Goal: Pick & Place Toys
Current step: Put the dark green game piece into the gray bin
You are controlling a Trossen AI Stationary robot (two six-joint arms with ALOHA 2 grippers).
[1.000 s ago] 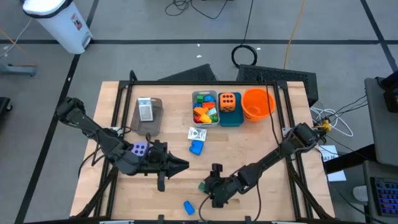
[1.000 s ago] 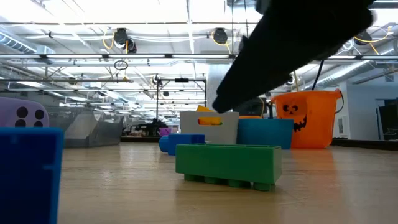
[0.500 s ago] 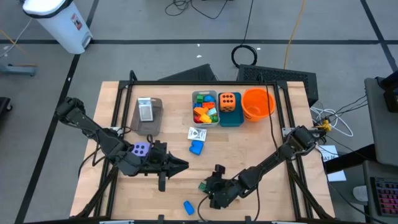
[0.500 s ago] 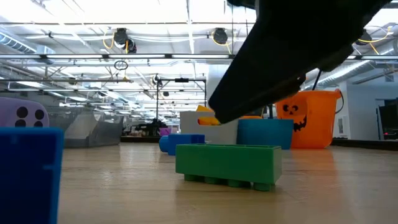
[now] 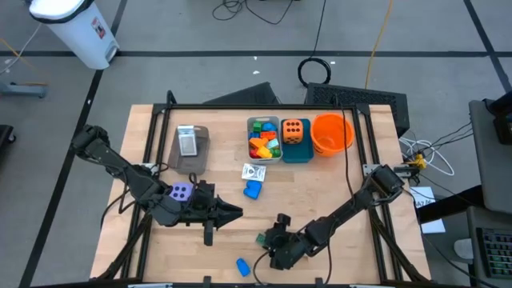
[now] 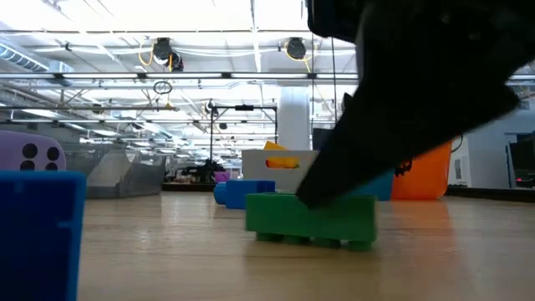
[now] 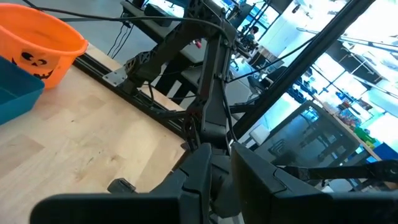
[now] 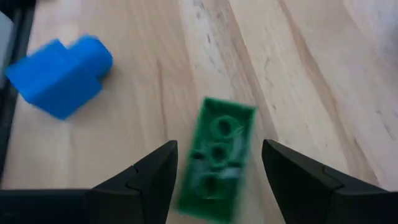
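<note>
Green brick (image 8: 219, 155) lying flat on the wooden table (image 5: 336, 192) near its front edge, studs down, between the 2 spread fingers of the right gripper (image 8: 217, 180) — open, holding nothing, apparently lined up to close on it. Just beside it lies a blue brick (image 8: 59, 74). Farther back stand the bins — grey (image 5: 263, 126) and teal (image 5: 297, 150). The left gripper (image 5: 232, 212) waits mid-table, nearly closed and seemingly empty.
</note>
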